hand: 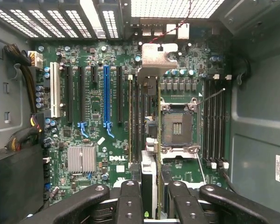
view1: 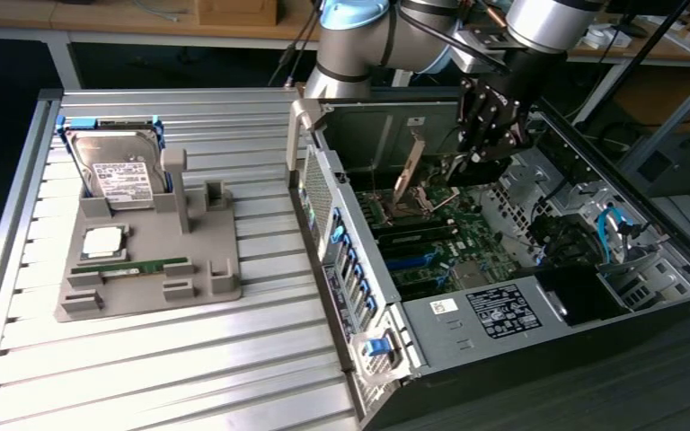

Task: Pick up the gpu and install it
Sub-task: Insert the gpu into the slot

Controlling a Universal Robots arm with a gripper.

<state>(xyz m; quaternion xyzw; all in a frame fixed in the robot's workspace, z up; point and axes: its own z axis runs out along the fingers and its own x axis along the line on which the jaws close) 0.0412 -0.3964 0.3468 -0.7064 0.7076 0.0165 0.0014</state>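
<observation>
**Gpu in the gripper above the open case**

Surface: ribbed silver metal table [view1: 141, 359] in a workshop room, with pale wooden benches [view1: 141, 13] along the back.

Toward the table's far corner on the exterior view's left lies a grey moulded plastic fixture [view1: 216, 285]. It carries:
- a boxy silver hard drive with a white label [view1: 123, 175], propped upright at its far end
- a square silver processor chip [view1: 103, 241]
- a slim green memory stick [view1: 129, 267], lying flat nearer the front

Along the table's edge on the exterior view's right, a black and grey computer case [view1: 358, 296] lies on its side with the panel off. The green motherboard [hand: 93, 93] is exposed.

Hand: the black two-fingered gripper [hand: 154, 186] on the grey and blue arm hangs inside the case opening, above the board. Its jaws are partly closed, and the fingers [hand: 130, 196] clamp the gpu from both sides.

Task thing: the gpu [hand: 147, 102] is a thin black and green circuit card. Its silver metal end bracket [hand: 159, 55] points toward the perforated rear wall of the case. In the wrist view the card is seen edge-on and runs straight out from between the fingers. It lies over the strip of board between the long blue expansion slot [hand: 106, 93] and the square metal processor socket [hand: 177, 126]. In the exterior view the card [view1: 411, 166] is dark and just below the gripper [view1: 471, 166]. I cannot tell whether its lower edge touches the board.
</observation>
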